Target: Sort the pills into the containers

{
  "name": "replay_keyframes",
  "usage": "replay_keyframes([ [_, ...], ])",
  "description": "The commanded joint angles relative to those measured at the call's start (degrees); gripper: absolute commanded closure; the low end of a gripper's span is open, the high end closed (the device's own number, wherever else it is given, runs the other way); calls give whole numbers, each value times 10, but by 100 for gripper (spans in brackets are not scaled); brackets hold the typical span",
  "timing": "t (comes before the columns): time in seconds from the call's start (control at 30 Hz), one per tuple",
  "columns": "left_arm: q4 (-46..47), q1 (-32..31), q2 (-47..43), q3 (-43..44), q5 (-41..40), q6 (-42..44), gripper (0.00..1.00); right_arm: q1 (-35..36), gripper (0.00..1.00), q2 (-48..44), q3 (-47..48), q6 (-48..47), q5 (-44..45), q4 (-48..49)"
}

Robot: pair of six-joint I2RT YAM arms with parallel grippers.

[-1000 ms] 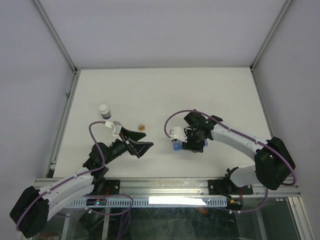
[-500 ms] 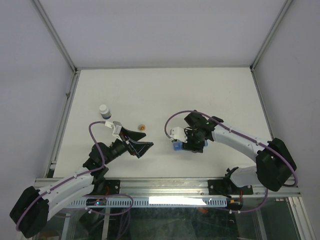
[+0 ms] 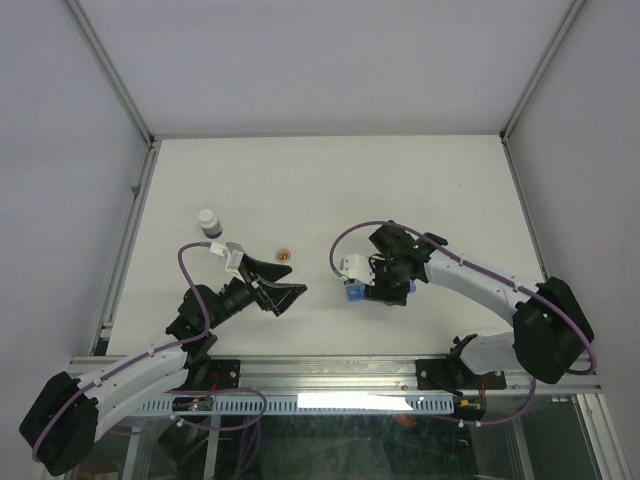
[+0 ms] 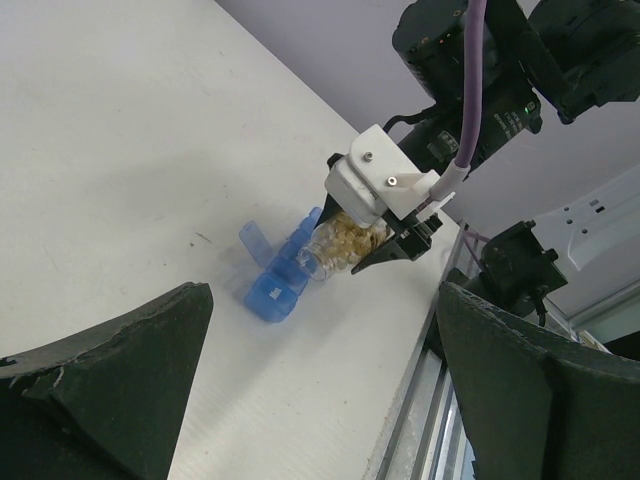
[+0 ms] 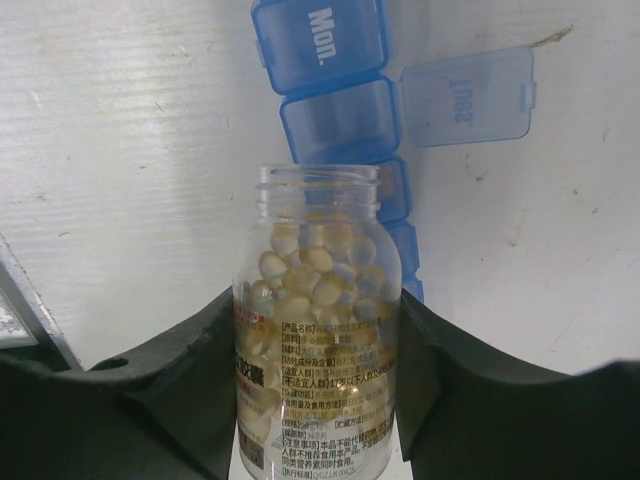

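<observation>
The blue pill-organiser strip [image 5: 330, 60] lies on the white table, also seen in the left wrist view [image 4: 275, 285] and the top view [image 3: 353, 293]. Its "Mon." compartment is closed; the compartment after it stands open with its lid [image 5: 465, 95] flipped to the side. My right gripper [image 5: 318, 310] is shut on a clear bottle [image 5: 315, 350] full of yellowish pills. The bottle is uncapped, and its open mouth sits just over the strip. My left gripper [image 4: 320, 380] is open and empty, left of the strip and pointing at it.
A small white-capped bottle [image 3: 209, 222] stands at the left of the table. A small orange object [image 3: 284, 254] lies just beyond my left gripper [image 3: 275, 283]. The metal rail [image 3: 330, 375] runs along the table's near edge.
</observation>
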Motion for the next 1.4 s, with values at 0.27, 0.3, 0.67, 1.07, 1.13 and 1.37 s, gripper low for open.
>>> replay_keyframes([
  [0.27, 38, 3, -6, -9, -6, 5, 1, -8, 100, -26, -2, -11, 19, 31],
  [0.3, 38, 4, -5, -8, -7, 6, 1, -9, 100, -12, 23, -2, -10, -11],
  [0.67, 39, 4, -3, -8, -7, 4, 1, -5, 100, -12, 36, 8, -30, -18],
  [1.07, 41, 4, -2, -9, -7, 5, 1, -6, 100, -31, 0, -4, 22, 45],
  [1.13, 44, 3, 0, -9, -9, 7, 1, -7, 100, -5, 34, 8, 2, -1],
  [1.37, 39, 4, -1, -7, -8, 8, 1, -7, 100, 11, 21, 5, 5, 5],
])
